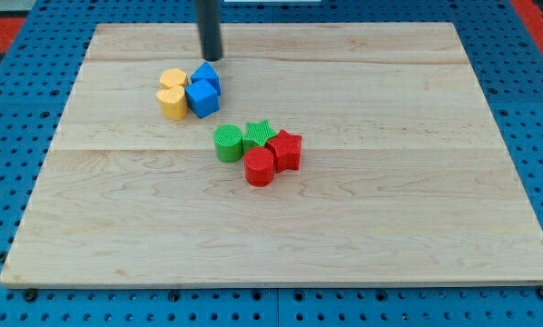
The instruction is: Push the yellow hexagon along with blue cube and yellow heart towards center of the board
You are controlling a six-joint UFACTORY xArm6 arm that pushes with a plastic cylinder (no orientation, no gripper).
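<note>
**Tip at the upper edge of the yellow-and-blue cluster**

I carry no jaws, only a straight dark rod, so there is nothing to spread or pinch. My tip (212, 56) rests on the wooden board (389, 209) toward the view's top, left of the middle, just above the upper blue block (207, 75); I cannot tell whether it touches it.

Four blocks sit packed together below my tip. The yellow hexagon (172, 78) is at the cluster's upper left, touching the upper blue block on its right. The yellow heart (172, 103) lies just beneath the hexagon, and the blue cube (202, 97) sits against the heart's right side, under the other blue block, whose shape I cannot make out.

Nearer the board's middle, apart from this cluster, a second group huddles: a green cylinder (227, 143), a green star (258, 133), a red star (286, 149) and a red cylinder (260, 167), all touching their neighbours.
</note>
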